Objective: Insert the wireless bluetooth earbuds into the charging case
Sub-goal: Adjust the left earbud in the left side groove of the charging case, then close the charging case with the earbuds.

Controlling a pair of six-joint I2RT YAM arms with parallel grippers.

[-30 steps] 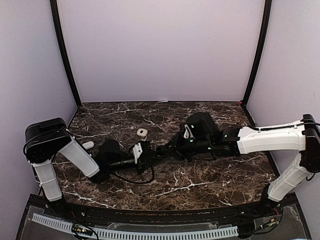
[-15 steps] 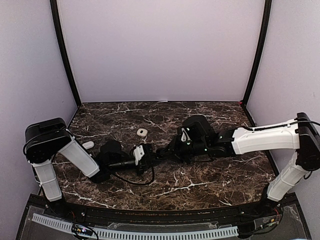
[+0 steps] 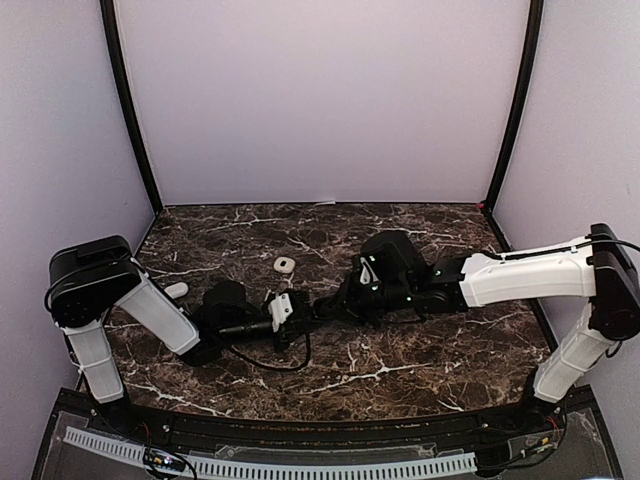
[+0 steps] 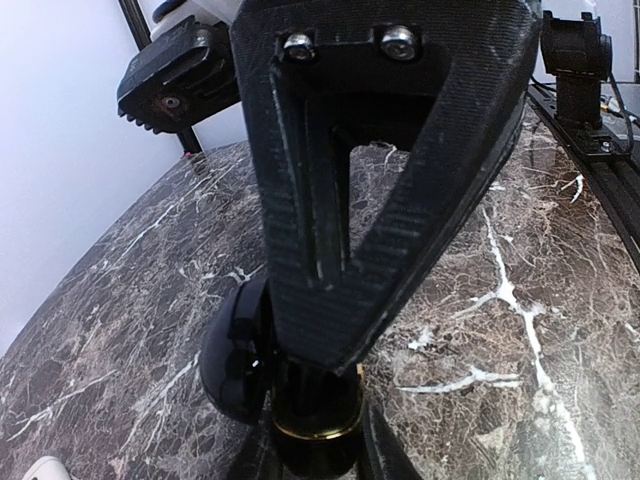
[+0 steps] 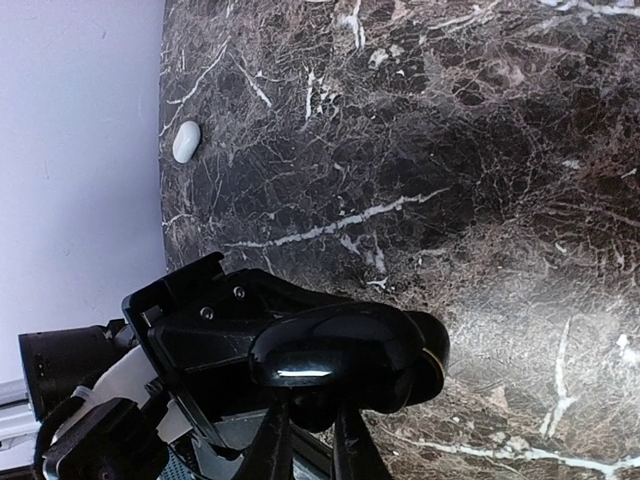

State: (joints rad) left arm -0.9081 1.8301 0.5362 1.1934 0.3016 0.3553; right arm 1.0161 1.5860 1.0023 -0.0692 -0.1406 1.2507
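Top view
- Desk: dark marble point(image 3: 400, 365) with walls on three sides.
- Left claw: point(image 3: 295, 312) sits low over the desk, a little left of centre, and points toward the right edge.
- Right claw: point(image 3: 320, 304) points toward the left edge and meets the left claw tip to tip.
- Between the claws: everything here is black, so what is held cannot be told from this view.
- Middle object: point(image 3: 285, 264) is white and lies on the desk just beyond the claws toward the far edge, apart from both.
- Edge object: point(image 3: 176, 290) is white and lies near the left edge, just beside the left arm's white link.

Left wrist view
- Left claw state: the fingers are drawn into a tight V and clamped on the case.
- Case: point(image 4: 238, 352) is glossy black and rounded, with a brass-coloured ring below it, and sits at the fingertips.
- White bit: point(image 4: 40, 468) is rounded and sits on the desk, cut off by the picture's lower left corner. Too little of it shows to name it.

Right wrist view
- Case: it fills the lower middle, gripped from the left by the left claw.
- Right claw state: two fingertips show at the bottom with a thin gap between them, right at the case's underside. Whether they pinch anything cannot be told.
- Edge object: it lies by the desk's edge at the wall, well apart from the case.
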